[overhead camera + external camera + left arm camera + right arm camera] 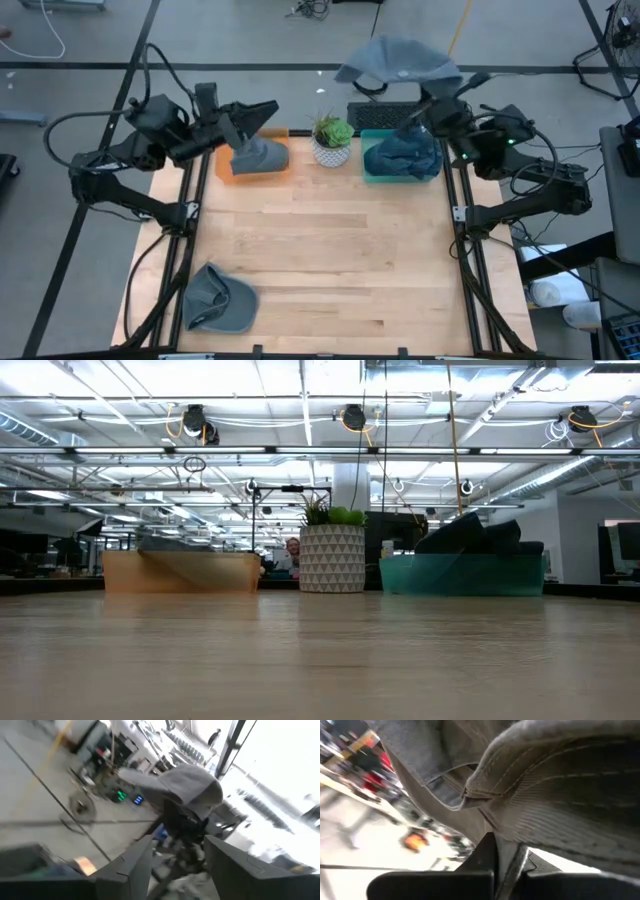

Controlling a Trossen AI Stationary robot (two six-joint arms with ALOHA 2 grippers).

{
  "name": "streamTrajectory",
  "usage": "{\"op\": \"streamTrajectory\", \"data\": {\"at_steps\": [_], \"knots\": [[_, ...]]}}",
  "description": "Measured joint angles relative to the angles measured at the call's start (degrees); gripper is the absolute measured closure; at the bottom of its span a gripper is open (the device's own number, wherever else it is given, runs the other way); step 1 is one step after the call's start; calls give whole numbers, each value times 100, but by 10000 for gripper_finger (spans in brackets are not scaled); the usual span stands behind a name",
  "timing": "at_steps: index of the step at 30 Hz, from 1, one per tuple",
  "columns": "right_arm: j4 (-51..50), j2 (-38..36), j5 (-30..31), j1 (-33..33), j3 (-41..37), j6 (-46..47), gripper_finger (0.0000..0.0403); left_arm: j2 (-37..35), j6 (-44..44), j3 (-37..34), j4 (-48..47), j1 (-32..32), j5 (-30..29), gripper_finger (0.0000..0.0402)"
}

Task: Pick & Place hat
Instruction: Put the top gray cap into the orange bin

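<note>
My right gripper (420, 92) is raised above the far side of the teal bin (372, 172) and is shut on a grey hat (398, 60). That hat also shows far off in the left wrist view (192, 785). My left gripper (268, 110) hovers open over the orange bin (225, 172), with nothing between its fingers (135, 865). A grey hat (260, 155) lies in the orange bin. Blue hats (403, 155) fill the teal bin. Another grey hat (220, 300) lies flat on the table's near left corner. My right gripper pinches a fold of the grey hat's cloth (506, 851) between its two shut fingers, next to a part with rows of stitching (560, 815). The fingers slant upward from below. The hat spreads over the fingertips, lifted clear of the bin and the table.
A potted plant (332, 140) in a patterned white pot (333, 558) stands between the two bins at the table's far edge. The wooden tabletop (320, 260) stretches bare through its middle. Cables and frame bars lie beyond the far edge.
</note>
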Motion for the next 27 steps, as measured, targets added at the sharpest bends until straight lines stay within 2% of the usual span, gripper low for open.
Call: {"op": "streamTrajectory", "data": {"at_steps": [5,15,21,27], "knots": [[362,4,-162,-171,0,-1262,403,57,-1029,0,69,286,498,228],[593,134,-1075,-489,0,-2809,403,399,-1993,9,888,537,896,238],[882,253,-1354,-643,0,-3247,403,643,-2417,-7,1374,654,1354,214],[1107,337,-1731,-845,0,-3265,403,879,-2708,-7,1769,673,1739,168]]}}
